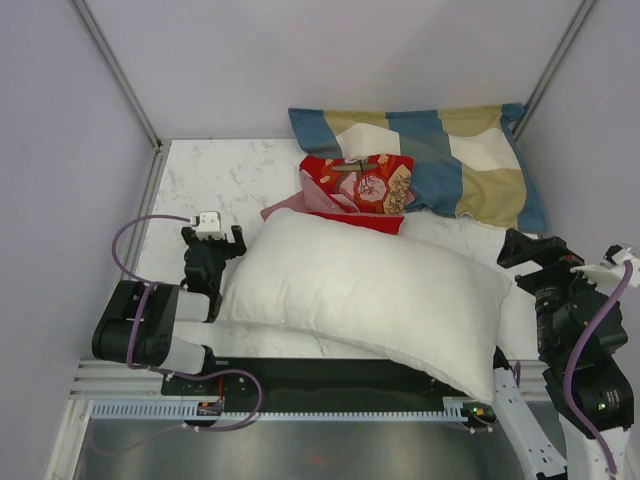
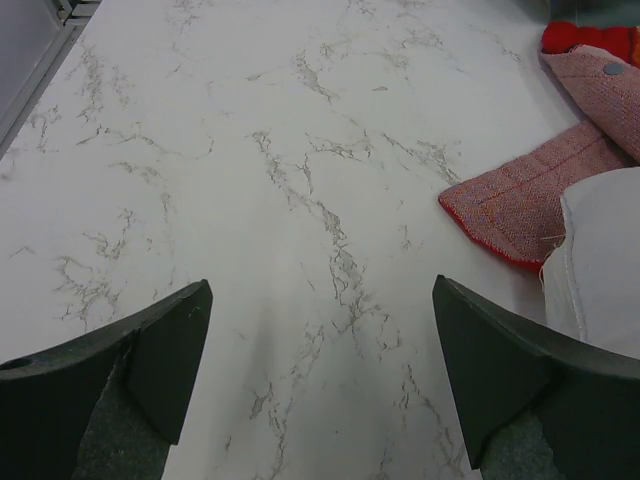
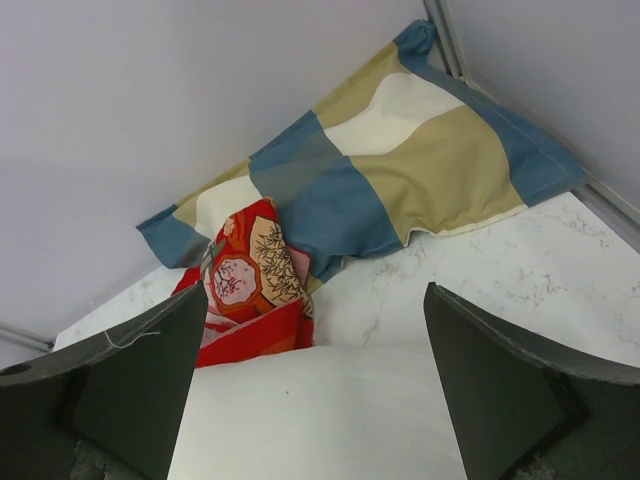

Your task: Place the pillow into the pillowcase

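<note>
The plump white pillow (image 1: pixel 365 290) lies across the middle of the marble table, its near right corner hanging over the front edge. The red printed pillowcase (image 1: pixel 357 186) is crumpled behind it, its dull pink side showing at the left. My left gripper (image 1: pixel 212 243) is open and empty just left of the pillow's left end; in the left wrist view the pillow edge (image 2: pixel 605 260) and the pink case flap (image 2: pixel 525 195) show at the right. My right gripper (image 1: pixel 522 250) is open and empty at the pillow's right end, above the pillow (image 3: pixel 320 415), with the pillowcase (image 3: pixel 250 285) beyond.
A blue, tan and cream checked cloth (image 1: pixel 450 155) lies at the back right against the wall, also in the right wrist view (image 3: pixel 400 165). Grey walls with metal corner posts (image 1: pixel 115 70) close in the table on three sides. A black rail (image 1: pixel 330 375) runs along the front edge.
</note>
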Action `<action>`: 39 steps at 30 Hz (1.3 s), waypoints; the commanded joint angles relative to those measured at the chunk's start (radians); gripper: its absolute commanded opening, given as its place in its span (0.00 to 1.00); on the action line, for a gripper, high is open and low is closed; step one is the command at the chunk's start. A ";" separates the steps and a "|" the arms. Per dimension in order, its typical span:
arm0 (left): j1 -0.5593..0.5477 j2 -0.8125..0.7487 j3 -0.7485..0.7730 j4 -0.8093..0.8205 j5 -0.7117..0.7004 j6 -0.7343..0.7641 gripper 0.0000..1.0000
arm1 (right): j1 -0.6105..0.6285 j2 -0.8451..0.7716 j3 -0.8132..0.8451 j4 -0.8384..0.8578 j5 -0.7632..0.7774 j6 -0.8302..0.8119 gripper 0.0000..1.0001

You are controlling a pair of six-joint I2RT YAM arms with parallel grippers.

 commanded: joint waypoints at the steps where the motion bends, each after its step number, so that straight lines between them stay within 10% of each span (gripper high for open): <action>1: 0.000 -0.001 0.007 0.042 0.003 0.026 1.00 | 0.000 -0.004 -0.010 0.021 -0.030 -0.020 0.98; 11: 0.000 -0.046 -0.014 0.033 -0.031 0.017 1.00 | 0.000 0.023 0.009 -0.006 -0.163 -0.105 0.98; 19: -0.006 -0.616 0.018 -0.508 -0.083 -0.106 1.00 | 0.000 0.089 -0.001 -0.009 -0.436 -0.139 0.98; 27: -0.006 -0.942 0.139 -1.000 0.019 -0.338 1.00 | 0.000 0.351 -0.051 0.152 -0.557 -0.133 0.98; 39: -0.006 -1.113 0.133 -1.079 0.238 -0.379 1.00 | 0.041 1.018 0.061 0.493 -0.518 -0.076 0.98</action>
